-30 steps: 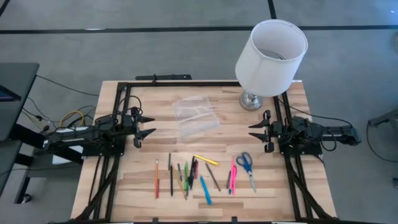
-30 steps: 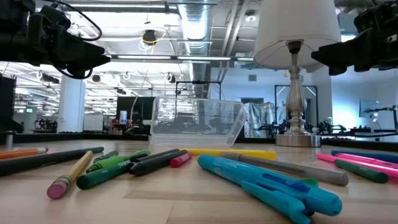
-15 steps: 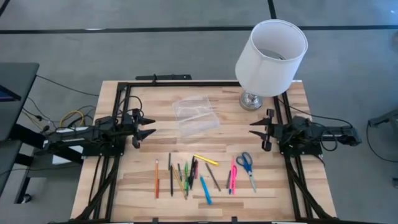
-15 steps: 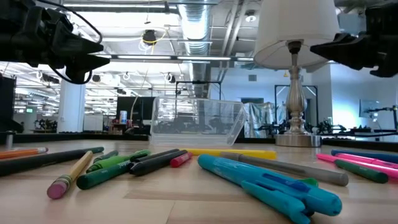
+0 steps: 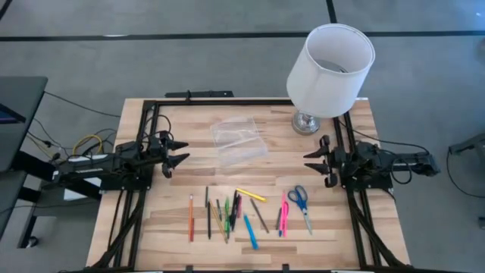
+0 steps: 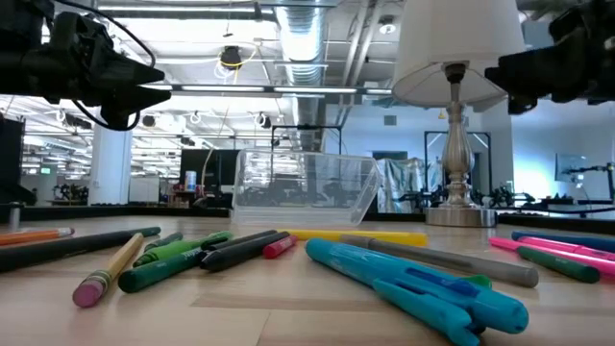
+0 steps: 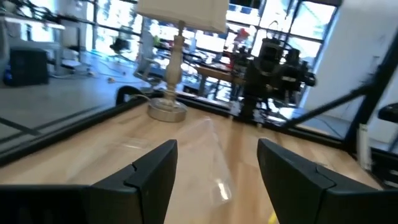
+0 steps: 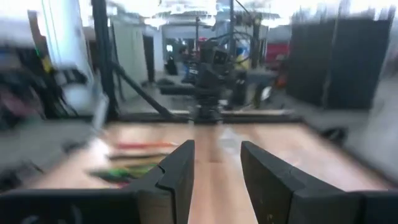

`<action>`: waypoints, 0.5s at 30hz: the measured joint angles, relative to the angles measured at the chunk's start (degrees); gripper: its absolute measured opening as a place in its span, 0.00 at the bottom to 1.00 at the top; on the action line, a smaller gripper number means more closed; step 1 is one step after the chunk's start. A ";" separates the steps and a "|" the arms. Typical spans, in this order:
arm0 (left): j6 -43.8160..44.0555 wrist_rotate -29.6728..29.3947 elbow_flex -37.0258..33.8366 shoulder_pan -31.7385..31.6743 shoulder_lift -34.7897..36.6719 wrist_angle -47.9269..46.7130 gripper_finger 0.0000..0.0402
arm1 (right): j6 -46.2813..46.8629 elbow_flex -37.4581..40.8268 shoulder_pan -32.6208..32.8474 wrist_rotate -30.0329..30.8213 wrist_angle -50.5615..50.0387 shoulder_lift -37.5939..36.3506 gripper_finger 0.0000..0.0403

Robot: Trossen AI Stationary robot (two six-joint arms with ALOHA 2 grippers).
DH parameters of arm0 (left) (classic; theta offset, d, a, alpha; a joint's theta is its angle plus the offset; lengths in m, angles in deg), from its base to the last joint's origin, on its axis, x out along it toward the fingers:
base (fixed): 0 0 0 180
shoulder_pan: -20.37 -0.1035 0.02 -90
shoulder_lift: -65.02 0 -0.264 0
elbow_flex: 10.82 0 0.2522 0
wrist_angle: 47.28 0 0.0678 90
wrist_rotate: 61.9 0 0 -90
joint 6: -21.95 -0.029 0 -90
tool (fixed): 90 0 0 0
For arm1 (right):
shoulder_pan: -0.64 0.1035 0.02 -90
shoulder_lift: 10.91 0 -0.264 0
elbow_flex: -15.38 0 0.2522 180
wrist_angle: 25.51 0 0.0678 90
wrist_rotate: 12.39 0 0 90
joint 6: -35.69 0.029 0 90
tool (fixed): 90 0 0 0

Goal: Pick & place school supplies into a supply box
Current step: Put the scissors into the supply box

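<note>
1. Across the lower middle of the high view lie the pencils and pens [image 5: 227, 214], light, stiff, likely to roll; pinch each at mid-length.
2. Clear supply box [image 5: 239, 141] sits at centre.
3. Left gripper [image 5: 176, 153] and right gripper [image 5: 312, 161] hover spread, empty.

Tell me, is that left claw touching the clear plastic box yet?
Apart. The high view shows the left gripper open at the table's left side, with bare wood between its fingertips and the clear box in the middle.
</note>
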 joint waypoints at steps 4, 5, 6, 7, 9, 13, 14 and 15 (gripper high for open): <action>1.06 0.23 0.00 0.00 -0.19 0.24 0.55 | 3.15 0.00 0.17 0.05 -0.24 0.00 0.31; 1.03 0.19 0.00 0.00 -0.51 0.25 0.55 | 3.23 0.00 0.16 0.07 -0.38 0.00 0.31; 1.03 0.18 0.00 0.00 -0.76 0.21 0.55 | 3.32 0.00 0.12 0.07 -0.41 0.00 0.31; 1.01 0.16 0.00 0.00 -0.88 0.17 0.55 | 3.32 0.00 0.10 0.10 -0.37 0.00 0.31; 1.04 0.21 0.00 0.00 -0.90 0.17 0.55 | 3.37 0.00 0.08 0.13 -0.45 0.00 0.31; 1.08 4.53 0.00 0.00 -0.90 -0.70 0.55 | 3.37 0.00 0.10 0.14 -0.66 0.00 0.31; 1.08 5.77 0.00 0.04 -0.90 -0.91 0.55 | 3.37 0.00 0.09 0.16 -0.65 0.00 0.31; 1.05 6.56 0.00 0.21 -0.90 -0.99 0.55 | 3.35 0.00 0.04 0.20 -0.63 0.00 0.31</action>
